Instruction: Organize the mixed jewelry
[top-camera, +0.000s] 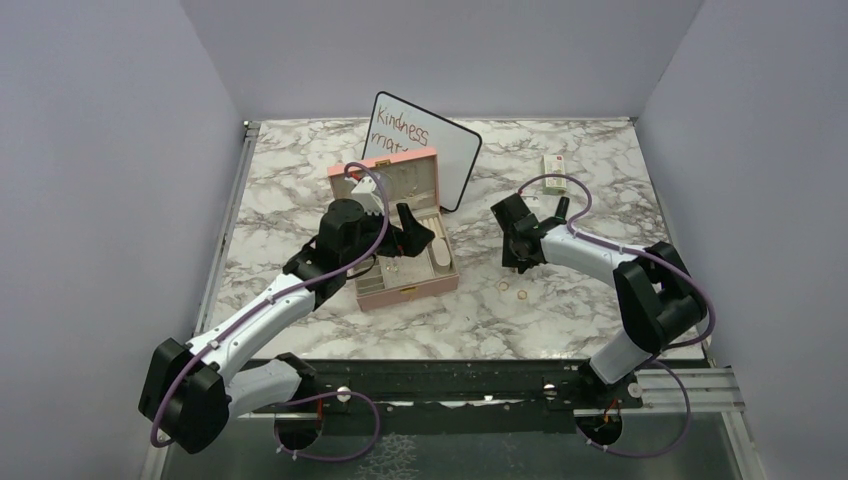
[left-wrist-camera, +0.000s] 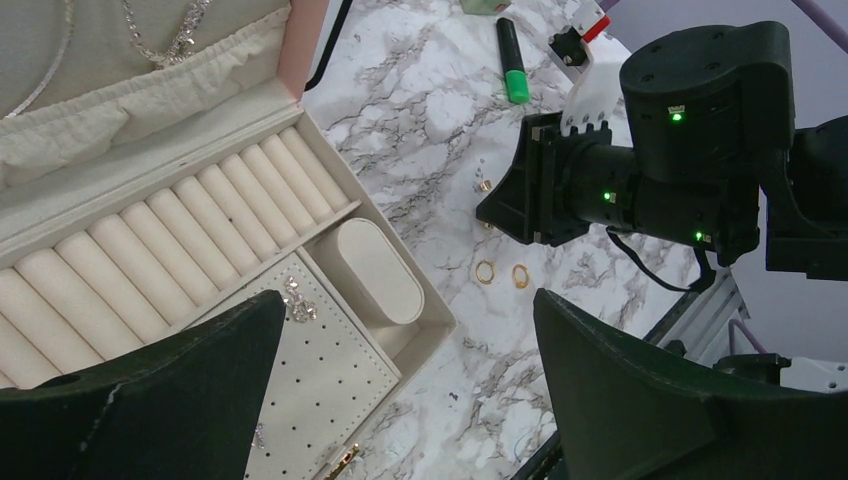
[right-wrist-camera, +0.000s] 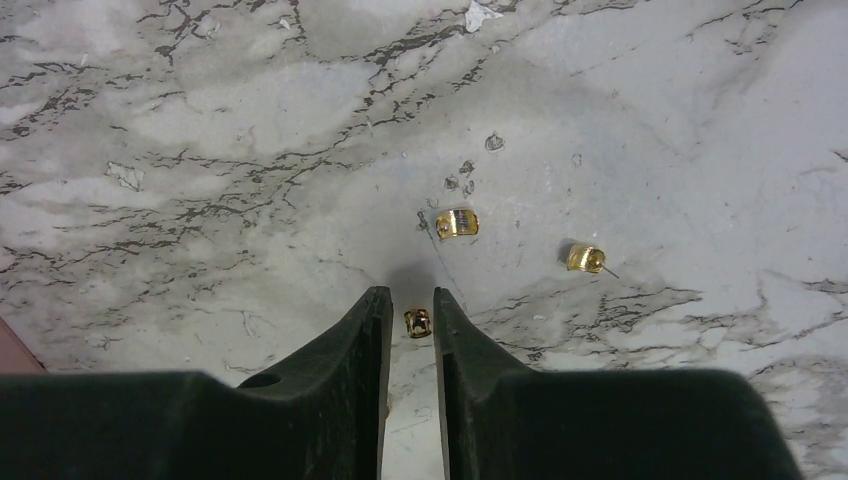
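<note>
The open pink jewelry box (top-camera: 367, 172) stands mid-table. My left gripper (top-camera: 412, 232) hovers over its tray, open wide and empty. The left wrist view shows its ring rolls (left-wrist-camera: 170, 235), an oval cushion (left-wrist-camera: 375, 268) and a perforated earring panel (left-wrist-camera: 320, 390) with a sparkly piece (left-wrist-camera: 298, 308). Two gold rings (left-wrist-camera: 485, 272) lie on the marble right of the box, also in the top view (top-camera: 503, 286). My right gripper (right-wrist-camera: 412, 300) is low over the table, jaws narrowly apart around a tiny gold stud (right-wrist-camera: 417, 322). A gold cuff (right-wrist-camera: 457, 223) and another gold stud (right-wrist-camera: 585, 259) lie just beyond.
A whiteboard (top-camera: 445, 160) leans behind the box. A small white-green packet (top-camera: 554, 165) lies at the back right. A green marker (left-wrist-camera: 513, 60) lies on the marble behind the right arm. The table ends at a black rail (top-camera: 450, 375) near the arm bases.
</note>
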